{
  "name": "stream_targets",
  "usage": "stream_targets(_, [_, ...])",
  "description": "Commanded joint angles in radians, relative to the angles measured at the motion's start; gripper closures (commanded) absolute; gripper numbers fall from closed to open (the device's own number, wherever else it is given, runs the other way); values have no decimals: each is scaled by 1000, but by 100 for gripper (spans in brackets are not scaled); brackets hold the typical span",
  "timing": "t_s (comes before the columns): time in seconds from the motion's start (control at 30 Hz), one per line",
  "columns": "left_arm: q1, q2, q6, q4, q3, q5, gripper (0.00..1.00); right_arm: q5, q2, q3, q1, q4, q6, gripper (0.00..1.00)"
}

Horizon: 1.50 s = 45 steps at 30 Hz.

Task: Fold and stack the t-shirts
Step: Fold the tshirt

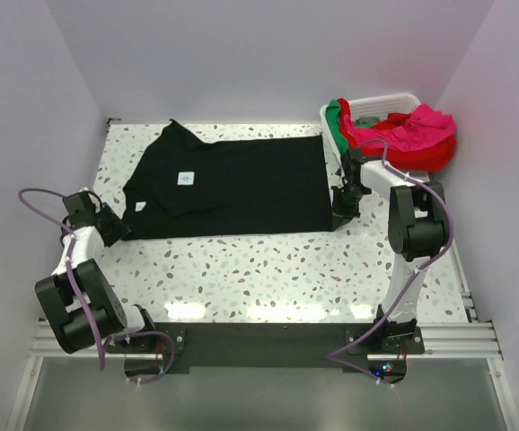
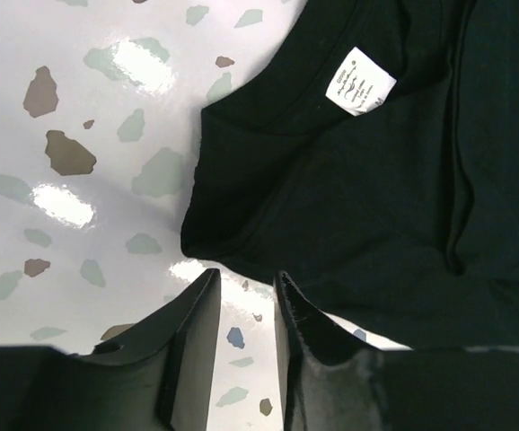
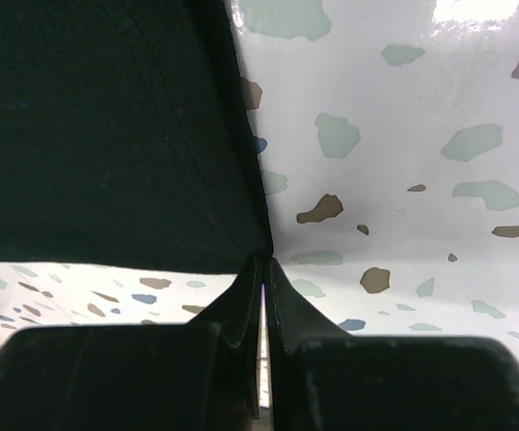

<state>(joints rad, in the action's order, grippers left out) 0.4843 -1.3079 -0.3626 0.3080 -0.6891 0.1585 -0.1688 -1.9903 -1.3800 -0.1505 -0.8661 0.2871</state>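
A white terrazzo-patterned table (image 1: 268, 269) flecked with grey, green and brown chips fills the floor of a white-walled enclosure. A plain black cotton t-shirt (image 1: 241, 184) lies spread flat across its far half, neck end to the left and hem to the right, with one sleeve pointing towards the back wall.

At the far right corner stands a white slatted plastic basket (image 1: 394, 97). It holds a heap of crumpled garments: a magenta-pink shirt (image 1: 412, 130) on top, a red shirt (image 1: 430, 157) spilling over the near rim, and a green shirt (image 1: 334, 117) hanging over the left rim.

The right gripper (image 1: 342, 211) sits at the near right corner of the black shirt. Its wrist view shows the fingers pressed together (image 3: 264, 262), with the corner of the hem (image 3: 107, 135) running down into the pinch.

The left gripper (image 1: 116, 229) rests low at the shirt's near left edge. Its wrist view shows the jaws parted by a narrow gap (image 2: 246, 277) with only bare tabletop between them; the black cloth (image 2: 376, 206) lies just beyond the tips.

A small white neck label (image 2: 360, 81) shows inside the collar, and a white square tag (image 1: 185, 179) sits further along the shirt body.
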Motion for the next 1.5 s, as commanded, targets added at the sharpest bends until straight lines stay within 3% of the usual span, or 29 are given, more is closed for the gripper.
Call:
stream_targets(0.0, [10, -20, -9, -70, 2, 44, 64, 15, 45, -16, -1, -25, -12, 100])
stream_targets(0.17, [10, -77, -24, -99, -4, 46, 63, 5, 42, -11, 0, -17, -8, 100])
stream_targets(0.6, [8, -85, -39, -27, -20, -111, 59, -8, 22, -17, 0, -13, 3, 100])
stream_targets(0.87, [10, -120, -42, -93, -6, -50, 55, -8, 8, -31, 0, -17, 3, 100])
stream_targets(1.03, [10, -148, -52, -118, 5, -16, 68, -6, 10, -30, -1, -22, 1, 100])
stream_targets(1.13, [10, -149, -47, -110, 14, -22, 83, -5, 16, -28, -1, -25, 4, 100])
stream_targets(1.23, [10, -131, -30, -81, -1, -51, 93, 2, 21, -28, -1, -31, 4, 100])
stream_targets(1.47, [10, -77, 65, 26, -81, -122, 98, 49, 35, -42, -1, -70, -17, 100])
